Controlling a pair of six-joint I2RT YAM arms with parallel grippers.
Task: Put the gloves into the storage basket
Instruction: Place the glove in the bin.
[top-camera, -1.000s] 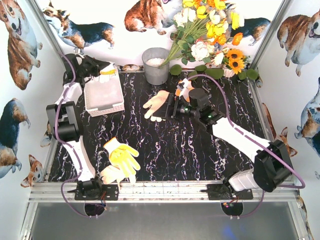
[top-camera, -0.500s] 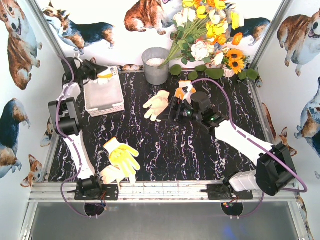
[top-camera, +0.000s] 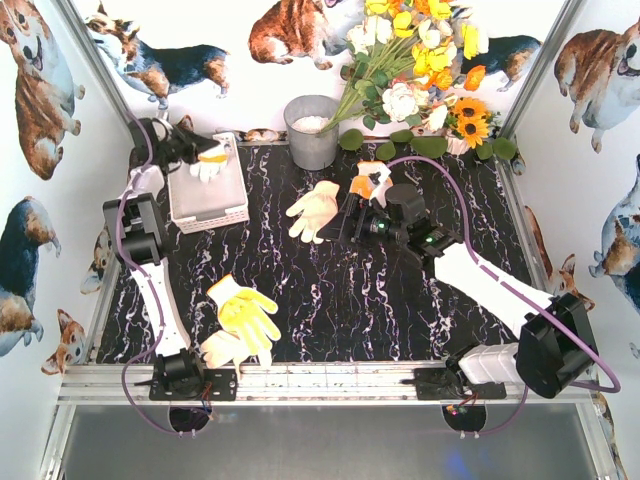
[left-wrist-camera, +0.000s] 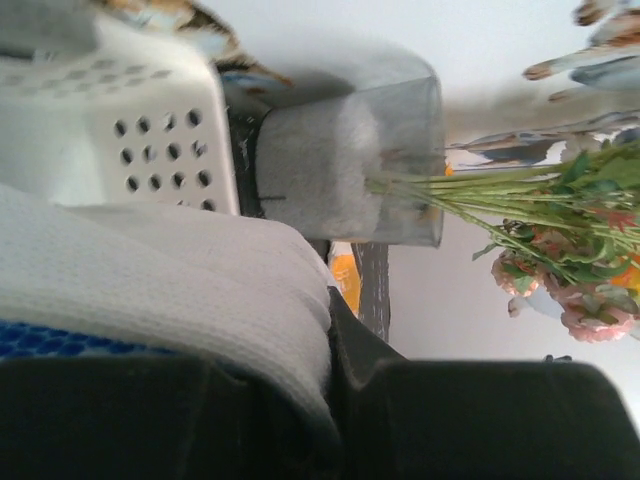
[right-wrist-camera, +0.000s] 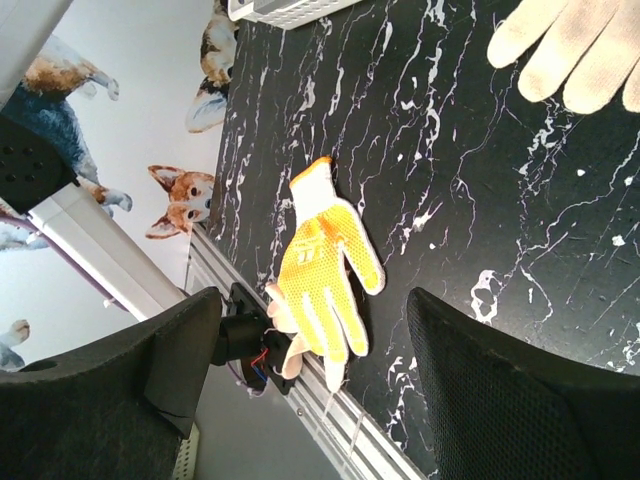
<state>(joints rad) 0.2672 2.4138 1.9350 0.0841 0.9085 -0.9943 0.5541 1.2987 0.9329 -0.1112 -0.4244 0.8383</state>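
One white glove (top-camera: 213, 160) is pinched by the left gripper (top-camera: 203, 157) above the single storage basket (top-camera: 210, 212). Four are seen on the desk (top-camera: 400, 300): cream glove (top-camera: 315, 210), orange-cuffed glove (top-camera: 368, 181), yellow glove (top-camera: 248, 312), pale glove (top-camera: 222, 350). The right gripper (top-camera: 350, 218) is spread.

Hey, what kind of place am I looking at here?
Probably a staged robot test booth, not a home: corgi-print panels wall in a marble-look table, and robot arms are bolted to its metal rail.
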